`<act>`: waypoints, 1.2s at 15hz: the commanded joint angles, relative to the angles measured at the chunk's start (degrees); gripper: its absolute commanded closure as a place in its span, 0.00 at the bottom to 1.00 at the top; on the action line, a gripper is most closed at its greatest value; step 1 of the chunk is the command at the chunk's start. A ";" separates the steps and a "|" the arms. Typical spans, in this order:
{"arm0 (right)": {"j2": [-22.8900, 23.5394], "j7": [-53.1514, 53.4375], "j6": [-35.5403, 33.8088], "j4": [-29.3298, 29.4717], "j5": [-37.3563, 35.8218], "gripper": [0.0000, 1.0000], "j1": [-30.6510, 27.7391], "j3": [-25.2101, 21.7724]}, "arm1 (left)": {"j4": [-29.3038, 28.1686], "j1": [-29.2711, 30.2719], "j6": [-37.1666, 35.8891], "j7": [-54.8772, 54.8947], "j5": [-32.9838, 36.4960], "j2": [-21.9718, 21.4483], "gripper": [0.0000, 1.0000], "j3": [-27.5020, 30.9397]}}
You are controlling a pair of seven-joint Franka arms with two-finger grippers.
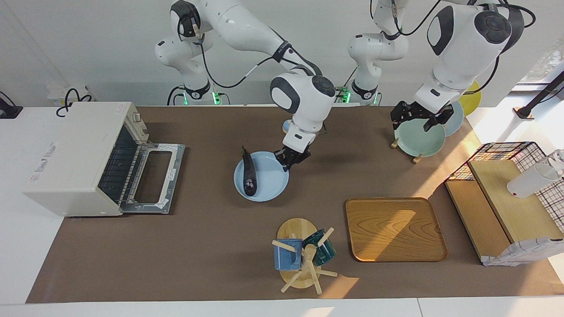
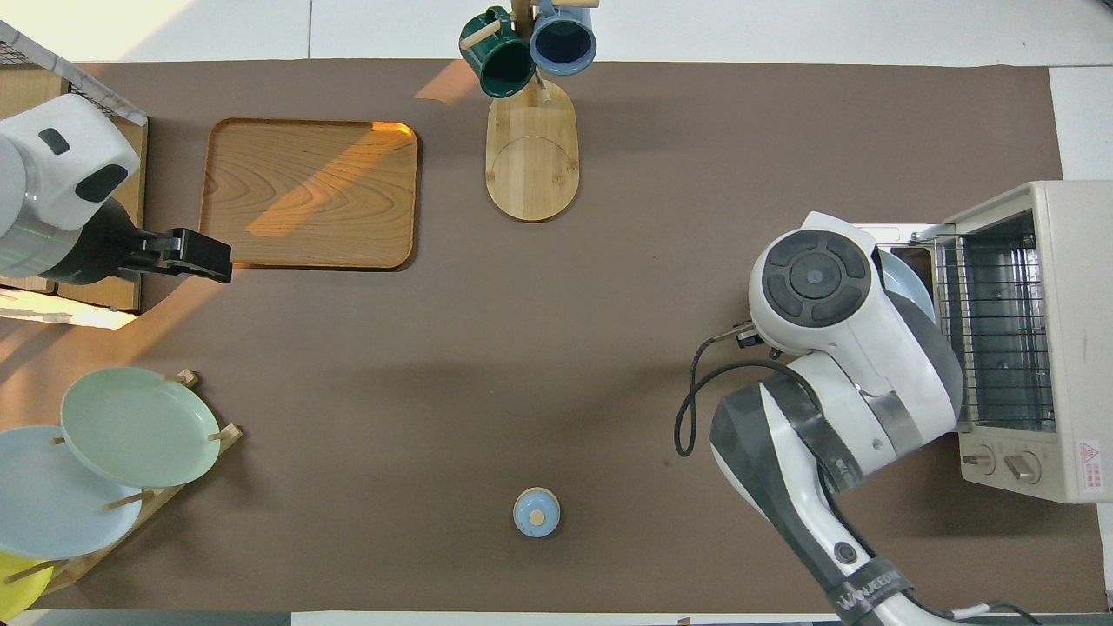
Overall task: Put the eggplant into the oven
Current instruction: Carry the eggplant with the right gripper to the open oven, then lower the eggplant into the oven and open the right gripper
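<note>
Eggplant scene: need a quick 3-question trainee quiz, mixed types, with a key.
1. True or false: the drop-down glass door of the boxy off-white toaster oven is open.
2. Pick one: the slim dark purple eggplant lies on A) a square wooden tray, B) the round light blue plate, C) the oven's wire rack.
3. Short answer: which arm's hand is at that plate's rim?

Key: 1 true; 2 B; 3 the right arm's.
</note>
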 commanded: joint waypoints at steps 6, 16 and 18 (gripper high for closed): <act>-8.07 -20.44 6.65 -9.11 -1.71 1.00 -18.42 0.85 | -1.39 1.00 0.43 -1.26 0.56 -1.13 0.00 0.23; -9.83 -22.82 15.38 -16.33 -0.83 0.88 -23.28 0.67 | -1.30 3.90 1.13 0.32 0.82 -0.95 0.00 0.14; -9.66 -22.82 15.47 -16.33 -0.75 0.72 -23.46 0.67 | -1.39 3.64 1.13 0.24 0.82 -0.95 0.00 0.06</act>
